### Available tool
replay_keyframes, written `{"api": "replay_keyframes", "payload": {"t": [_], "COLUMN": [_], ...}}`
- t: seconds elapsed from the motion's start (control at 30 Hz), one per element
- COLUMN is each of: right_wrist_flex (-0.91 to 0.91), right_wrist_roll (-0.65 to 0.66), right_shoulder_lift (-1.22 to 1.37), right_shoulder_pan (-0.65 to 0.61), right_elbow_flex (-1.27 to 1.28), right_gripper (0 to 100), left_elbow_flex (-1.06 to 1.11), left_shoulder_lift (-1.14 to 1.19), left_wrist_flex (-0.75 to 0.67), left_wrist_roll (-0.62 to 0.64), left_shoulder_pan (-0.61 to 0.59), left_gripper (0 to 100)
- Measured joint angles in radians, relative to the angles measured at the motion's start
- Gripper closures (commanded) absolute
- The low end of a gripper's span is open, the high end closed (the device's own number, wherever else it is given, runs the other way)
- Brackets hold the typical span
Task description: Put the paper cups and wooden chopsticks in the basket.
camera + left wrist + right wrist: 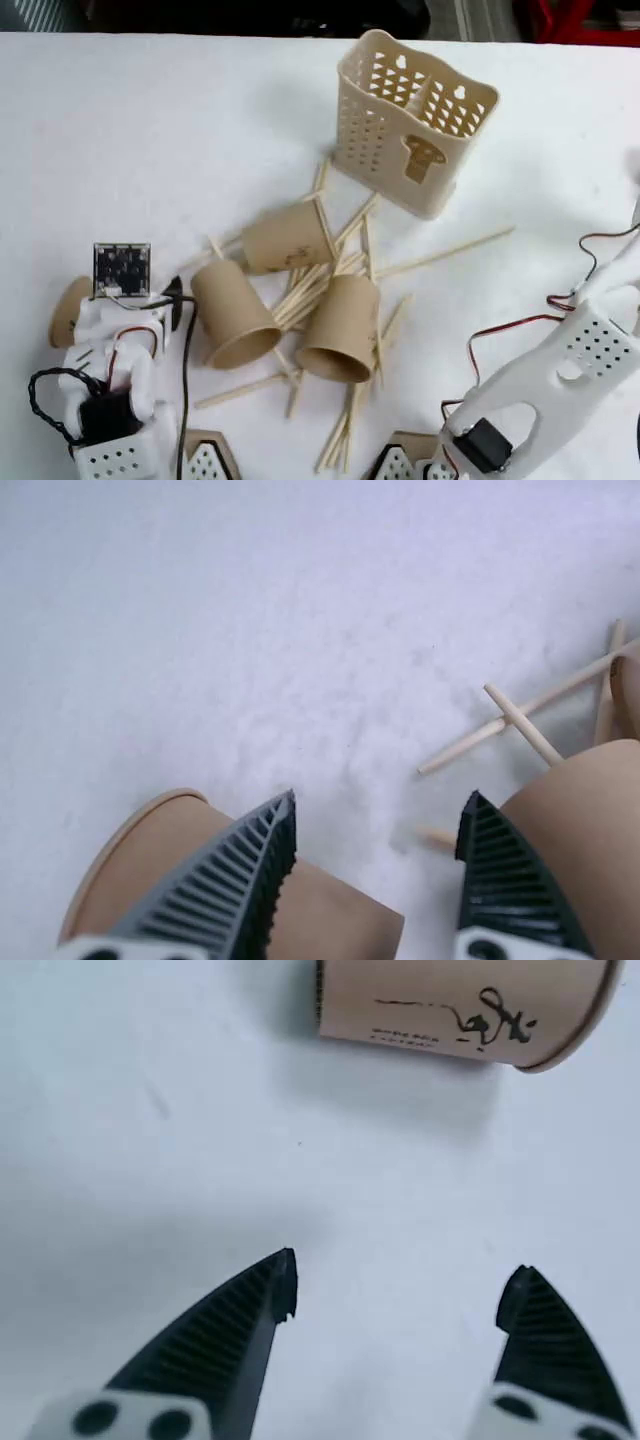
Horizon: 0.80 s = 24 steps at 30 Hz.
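Note:
The cream basket (415, 120) stands upright at the back of the table. Three brown paper cups (287, 237) (235, 313) (340, 328) lie on their sides among scattered wooden chopsticks (440, 255). Another cup (70, 310) lies partly under the left arm (110, 400). My left gripper (380, 800) is open above bare table, with one cup (150, 880) under one finger and another cup (590, 830) beside the other. My right gripper (404, 1265) is open over bare table, and a printed cup (460, 1010) lies on its side some way ahead of it.
Crossed chopsticks (520, 720) lie just ahead of the left gripper. The right arm (560, 380) with red and black wires sits at the front right. Two patterned bases (205, 460) (400, 460) stand at the front edge. The white table (150, 130) is bare at the back left.

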Motion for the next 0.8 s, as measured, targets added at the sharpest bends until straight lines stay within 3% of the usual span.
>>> {"api": "replay_keyframes", "payload": {"t": [0.2,0.37,0.57,0.8], "right_wrist_flex": [0.322,0.390,0.394,0.394], "right_wrist_roll": [0.098,0.107,0.127,0.195], "right_shoulder_lift": [-0.089,-0.195,-0.434,-0.845], "right_shoulder_pan": [-0.066,-0.109,-0.146,-0.285], "right_elbow_flex": [-0.104,-0.072,0.184,0.608], "right_gripper": [67.3,67.3,67.3,67.3], "left_elbow_flex": [0.000,0.000,0.000,0.000], "left_shoulder_lift": [0.000,0.000,0.000,0.000], "left_wrist_flex": [0.000,0.000,0.000,0.000], "left_wrist_roll": [0.000,0.000,0.000,0.000], "left_shoulder_pan": [0.000,0.000,0.000,0.000], "left_gripper": [74,74,74,74]}}
